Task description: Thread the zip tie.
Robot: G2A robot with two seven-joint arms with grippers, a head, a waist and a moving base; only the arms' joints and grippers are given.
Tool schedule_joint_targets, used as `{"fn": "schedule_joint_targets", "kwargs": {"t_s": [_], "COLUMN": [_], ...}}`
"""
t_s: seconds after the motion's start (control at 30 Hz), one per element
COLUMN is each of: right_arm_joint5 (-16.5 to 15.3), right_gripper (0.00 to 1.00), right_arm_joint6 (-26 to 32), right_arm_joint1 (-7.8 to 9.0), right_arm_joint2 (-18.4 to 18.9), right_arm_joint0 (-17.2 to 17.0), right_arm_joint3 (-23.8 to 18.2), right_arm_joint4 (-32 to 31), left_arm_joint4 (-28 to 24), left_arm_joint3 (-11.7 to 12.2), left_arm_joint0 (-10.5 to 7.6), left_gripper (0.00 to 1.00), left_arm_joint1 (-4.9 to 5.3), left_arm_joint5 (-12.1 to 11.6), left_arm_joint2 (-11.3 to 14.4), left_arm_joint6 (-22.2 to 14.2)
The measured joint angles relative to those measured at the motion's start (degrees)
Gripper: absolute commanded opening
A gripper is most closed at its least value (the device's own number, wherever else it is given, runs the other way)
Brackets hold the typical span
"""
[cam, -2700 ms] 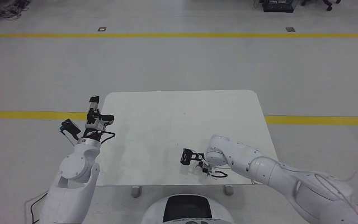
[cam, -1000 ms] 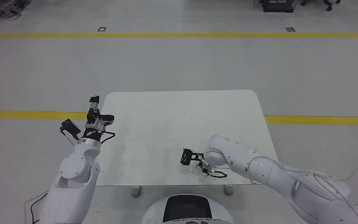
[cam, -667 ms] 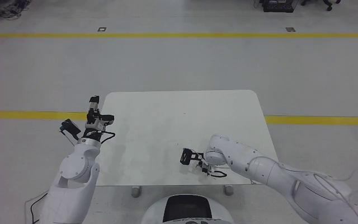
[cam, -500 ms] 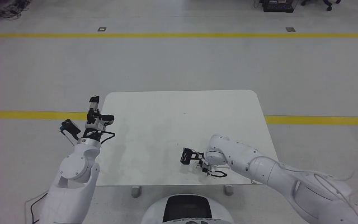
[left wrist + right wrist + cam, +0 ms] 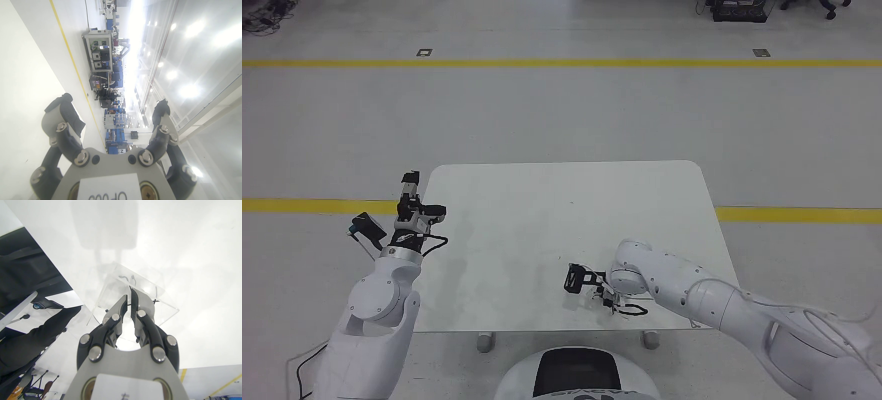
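Fingers [image 5: 134, 302] of the right gripper [image 5: 129, 294] pinch the thin black zip tie [image 5: 130, 288] over a clear acrylic block [image 5: 151, 285] near the table's [image 5: 542, 200] front edge. The left gripper [image 5: 113, 100] is spread wide, well apart, at the table's left edge.

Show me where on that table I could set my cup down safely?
The far half of the table, out to its back edge, is bare, and so is the middle toward the left arm. Crowded: the near edge, around the right arm's jaws, clear stand and zip tie.
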Motion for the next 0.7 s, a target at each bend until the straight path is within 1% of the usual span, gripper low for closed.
{"fn": "schedule_joint_targets", "kwargs": {"t_s": [0.17,0.33,0.47,0.53,0.67,0.7], "right_arm_joint5": [0.0,0.0,0.0,0.0,0.0,0.0], "right_gripper": [0.07,0.07,0.04,0.0,0.0,0.02], "right_arm_joint6": [0.16,0.5,0.59,0.55,0.48,0.5], "right_arm_joint1": [-0.01,-0.38,-0.73,-0.87,-1.03,-1.04], "right_arm_joint2": [0.0,0.0,0.0,0.0,0.0,0.0], "right_arm_joint0": [-0.04,-0.28,-0.35,-0.35,-0.29,-0.25], "right_arm_joint3": [0.28,0.96,1.36,1.5,1.59,1.5], "right_arm_joint4": [0.1,0.22,0.21,0.12,-0.12,-0.19], "left_arm_joint4": [0.0,0.0,0.0,0.0,0.0,0.0], "left_arm_joint3": [0.0,0.0,0.0,0.0,0.0,0.0], "left_arm_joint0": [0.0,0.0,0.0,0.0,0.0,0.0], "left_gripper": [1.0,1.0,1.0,1.0,1.0,1.0], "left_arm_joint1": [0.0,0.0,0.0,0.0,0.0,0.0], "left_arm_joint5": [0.0,0.0,0.0,0.0,0.0,0.0], "left_arm_joint2": [0.0,0.0,0.0,0.0,0.0,0.0], "left_arm_joint6": [0.0,0.0,0.0,0.0,0.0,0.0]}}
